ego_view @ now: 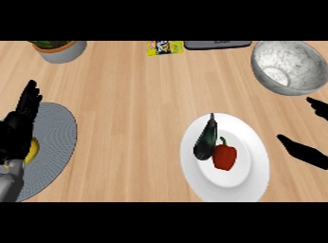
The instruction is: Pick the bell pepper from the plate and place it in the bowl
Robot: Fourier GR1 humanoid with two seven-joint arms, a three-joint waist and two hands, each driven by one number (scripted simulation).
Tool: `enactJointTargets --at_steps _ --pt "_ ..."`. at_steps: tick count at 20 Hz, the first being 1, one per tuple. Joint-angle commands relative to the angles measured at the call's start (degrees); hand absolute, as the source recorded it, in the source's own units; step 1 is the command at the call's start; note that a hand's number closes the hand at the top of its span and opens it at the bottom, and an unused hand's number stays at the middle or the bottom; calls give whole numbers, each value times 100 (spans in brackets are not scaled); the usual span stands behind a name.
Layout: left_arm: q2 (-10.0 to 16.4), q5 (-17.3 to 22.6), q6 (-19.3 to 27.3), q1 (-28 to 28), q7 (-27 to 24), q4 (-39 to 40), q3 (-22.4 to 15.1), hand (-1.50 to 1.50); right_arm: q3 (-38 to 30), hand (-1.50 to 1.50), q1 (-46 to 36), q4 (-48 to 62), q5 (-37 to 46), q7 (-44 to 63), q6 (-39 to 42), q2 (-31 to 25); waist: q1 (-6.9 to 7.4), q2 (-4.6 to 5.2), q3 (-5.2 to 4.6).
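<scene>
Overhead, head view, sole entry. Item one: bell pepper (225, 156), red with a green stem, lying on the white plate (254, 182) in the near right part of the tabletop (139, 104). It is touching or just beside a dark aubergine (206, 140) that shares the plate on its left, and is not yet lifted. Item two: bowl (290, 66), grey-speckled, at the far right corner, well apart from the plate, nothing seen inside; the destination. Item three: right hand (306, 153), black, at the right edge just beside the plate, fingers (325, 110) spread wide from the thumb, holding nothing. This is judged a posture opened for a sideways approach to the pepper. Palm and forearm are cut off by the edge. Item four: left hand (13, 133), near the left edge, fingers straight and pointing up, resting above a round grey mat (58, 137). It hides part of a yellow object (32, 151), identity unclear. Sundries along the far edge, all cut off: potted plant (58, 47) at the left corner, yellow packet (165, 47), dark grey slab (217, 44); the last two are hard to identify.
</scene>
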Motion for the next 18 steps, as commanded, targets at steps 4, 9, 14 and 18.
enactJointTargets --at_steps 4,9,14,18 --pt "192 267 -131 92 307 -223 260 0 897 -150 1729 -1434 2028 1318 -1289 233 47 12 28" --pt "167 320 -262 49 374 -449 231 0 1038 -150 2475 -2685 3564 2978 -1123 386 273 92 36" --pt "102 194 -280 -5 492 -587 97 0 880 -150 1843 -4108 4519 4683 695 339 488 142 42" --pt "41 186 -379 -95 510 -573 91 0 938 -150 1052 -4289 4090 5610 2136 353 611 176 51"
